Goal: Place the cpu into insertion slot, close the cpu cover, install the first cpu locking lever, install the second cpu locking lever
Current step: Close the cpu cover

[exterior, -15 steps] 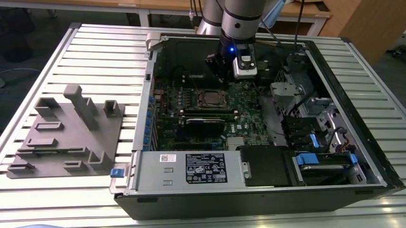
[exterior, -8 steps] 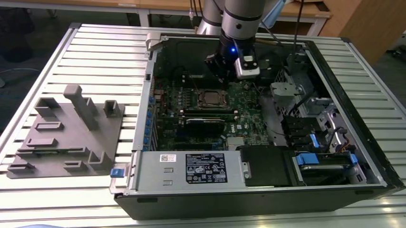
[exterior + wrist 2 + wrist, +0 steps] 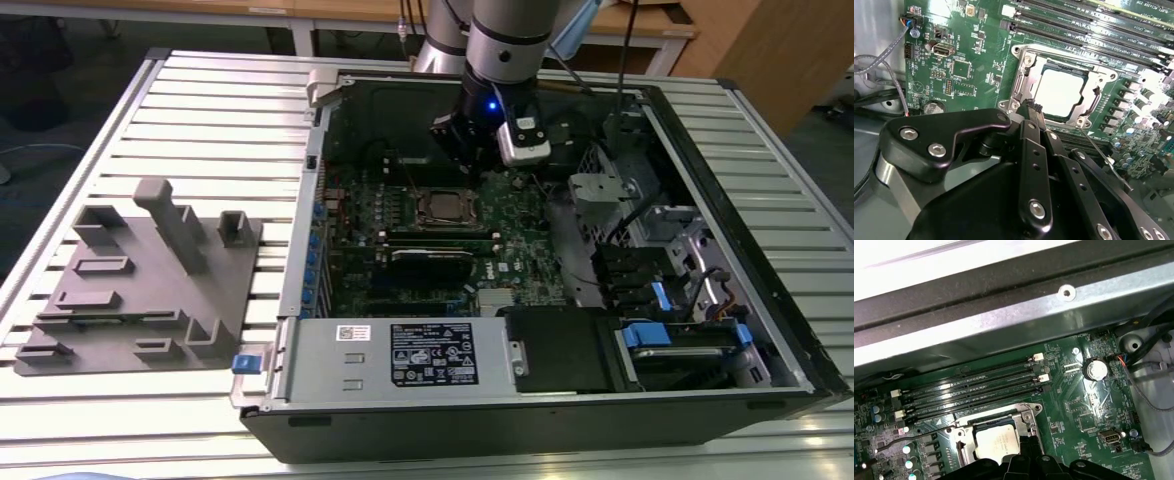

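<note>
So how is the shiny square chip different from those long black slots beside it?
The cpu is square, while the memory slots are long and narrow. The cpu is pale silver; the memory slots are black. There is one cpu, ringed by the metal cpu cover, but there are several memory slots in side-by-side rows with no frame. Both lie flat on the green motherboard.

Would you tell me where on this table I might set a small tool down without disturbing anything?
The slatted table is bare beyond the grey fixture, toward the exterior view's upper left, and along the front strip below it. Inside the computer case, around the cpu, it is crowded, with the gripper close by it.
</note>
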Robot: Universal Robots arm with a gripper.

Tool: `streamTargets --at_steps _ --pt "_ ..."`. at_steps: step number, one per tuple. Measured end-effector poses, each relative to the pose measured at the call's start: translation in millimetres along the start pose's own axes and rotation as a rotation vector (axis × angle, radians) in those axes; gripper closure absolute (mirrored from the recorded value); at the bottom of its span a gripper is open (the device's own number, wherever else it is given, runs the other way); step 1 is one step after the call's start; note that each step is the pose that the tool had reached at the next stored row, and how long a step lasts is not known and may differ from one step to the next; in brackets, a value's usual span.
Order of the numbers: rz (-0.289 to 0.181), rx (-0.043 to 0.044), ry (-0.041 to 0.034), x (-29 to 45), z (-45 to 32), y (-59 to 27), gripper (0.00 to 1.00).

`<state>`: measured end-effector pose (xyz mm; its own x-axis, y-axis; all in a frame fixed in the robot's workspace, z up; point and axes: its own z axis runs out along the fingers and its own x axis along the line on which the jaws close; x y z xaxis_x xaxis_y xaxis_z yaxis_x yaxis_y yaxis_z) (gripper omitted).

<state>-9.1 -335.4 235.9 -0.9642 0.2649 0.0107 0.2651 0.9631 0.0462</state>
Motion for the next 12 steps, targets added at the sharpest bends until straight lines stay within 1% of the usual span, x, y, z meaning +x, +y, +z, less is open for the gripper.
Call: streamTargets --at_steps 5,7,12 --pt "-0.004 0.0000 0.0002 0.0 0.0 0.0 0.89" --pt "-0.027 0.0004 0.0012 0.0 0.0 0.0 0.89" --pt "-0.102 0.0011 0.0047 0.0 0.0 0.0 0.89"
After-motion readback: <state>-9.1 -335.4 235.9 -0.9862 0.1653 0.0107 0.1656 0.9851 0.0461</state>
